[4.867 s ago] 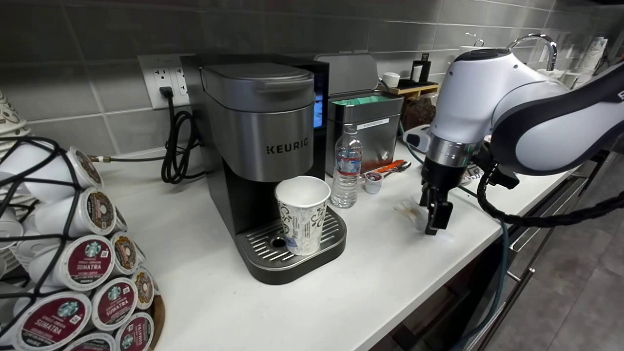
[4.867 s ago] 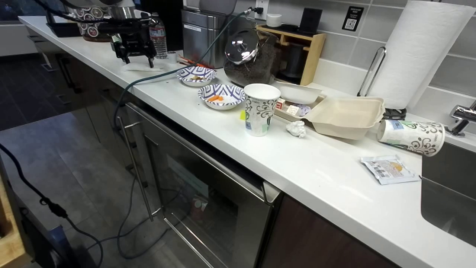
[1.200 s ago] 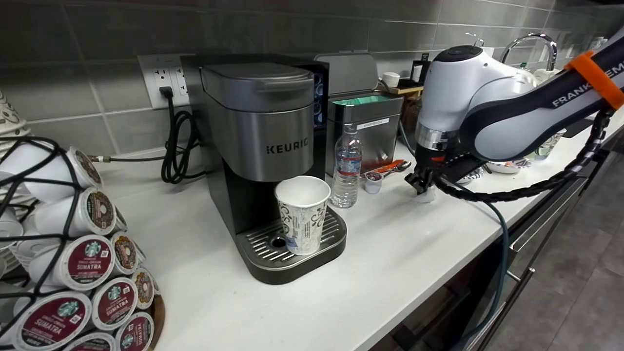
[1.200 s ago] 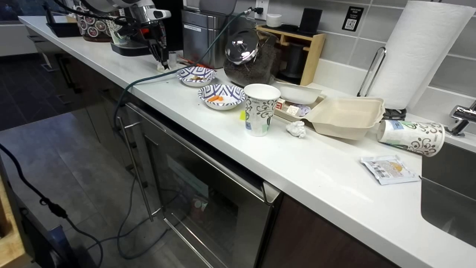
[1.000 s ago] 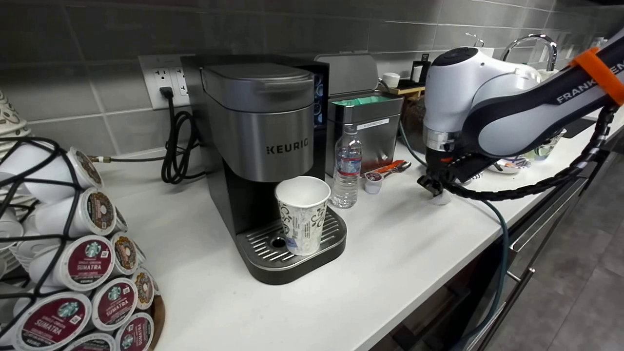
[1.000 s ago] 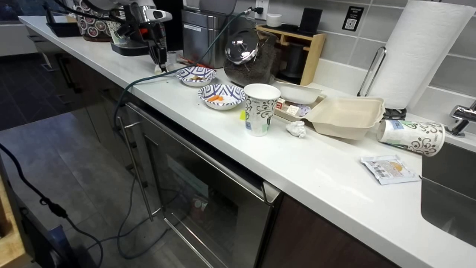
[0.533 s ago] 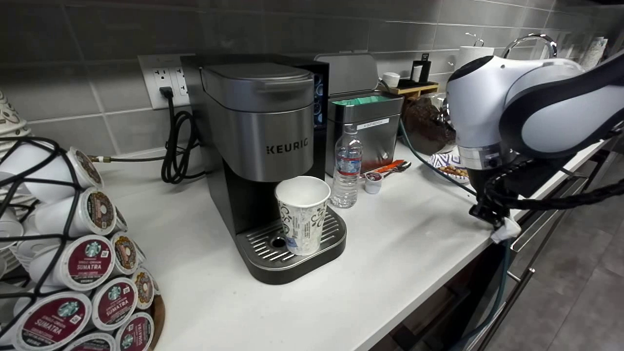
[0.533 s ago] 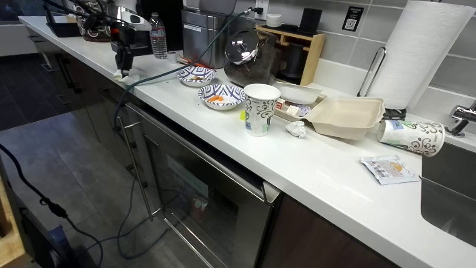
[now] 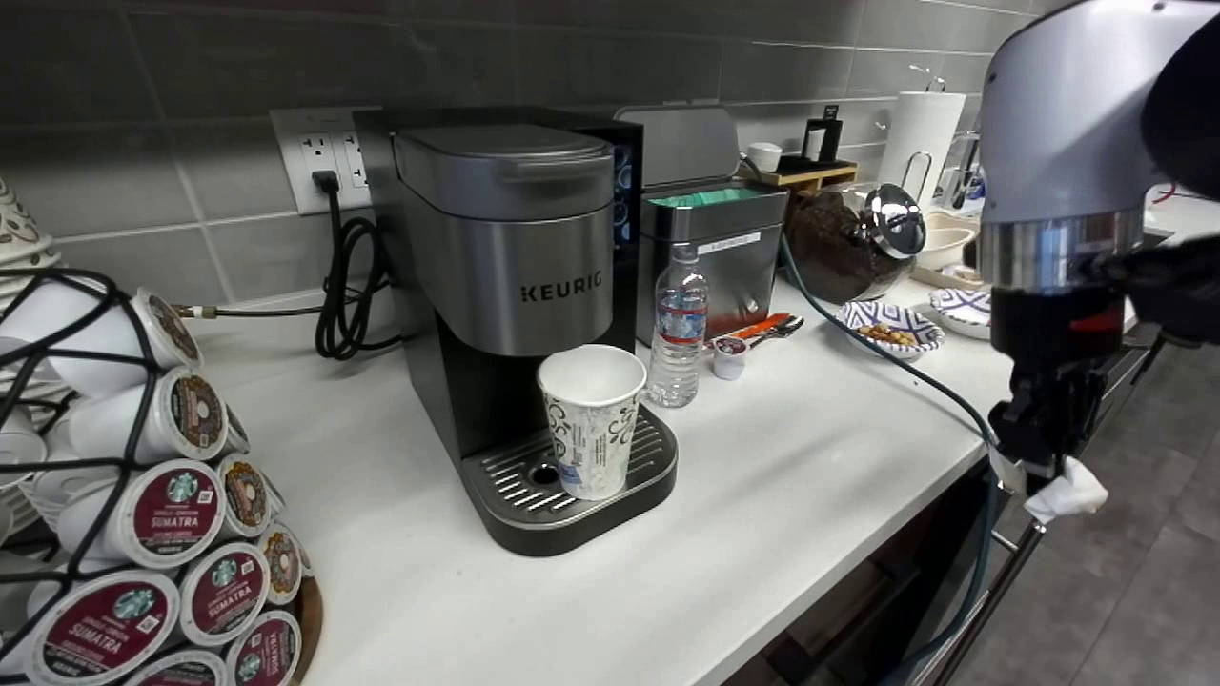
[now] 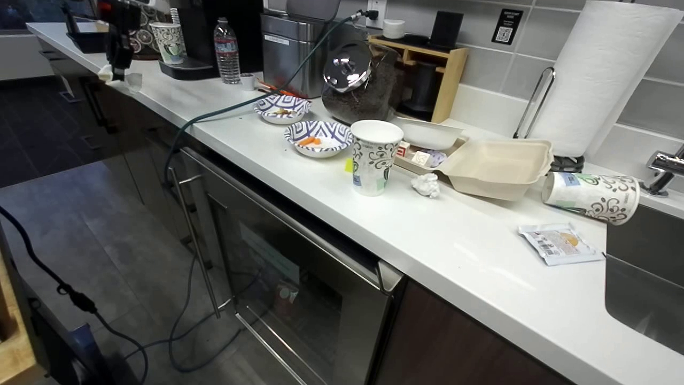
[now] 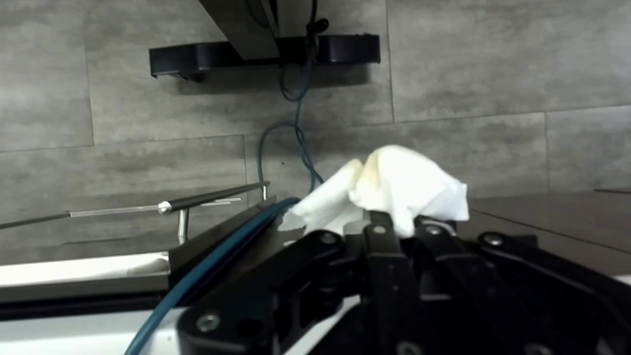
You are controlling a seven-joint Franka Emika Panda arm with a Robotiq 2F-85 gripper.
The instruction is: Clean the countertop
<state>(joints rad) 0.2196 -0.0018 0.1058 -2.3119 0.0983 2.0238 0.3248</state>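
The white countertop [image 9: 820,495] runs along the tiled wall in both exterior views, its front edge straight. Beyond that edge, over the floor and near the drawer handles, hangs my gripper [image 9: 1041,467], pointing down. Its jaws are closed on a crumpled white paper towel [image 11: 409,182] that carries a yellowish stain. In the wrist view the towel fans out past both fingertips and covers part of them, with grey floor tiles behind it. A loose end of the towel also sticks out beside the gripper in an exterior view [image 10: 106,74].
On the countertop stand a coffee machine [image 9: 543,286] with a paper cup [image 9: 591,419], a water bottle [image 9: 679,333], patterned bowls [image 10: 319,140], another cup [image 10: 374,160], a crumpled tissue [image 10: 426,185] and a takeaway box [image 10: 497,166]. A teal hose [image 9: 953,400] crosses the front edge.
Earlier my open gripper stood over the stained towel on the countertop. It then closed on it, moved along the surface near the bowls, and has now carried it out past the front edge.
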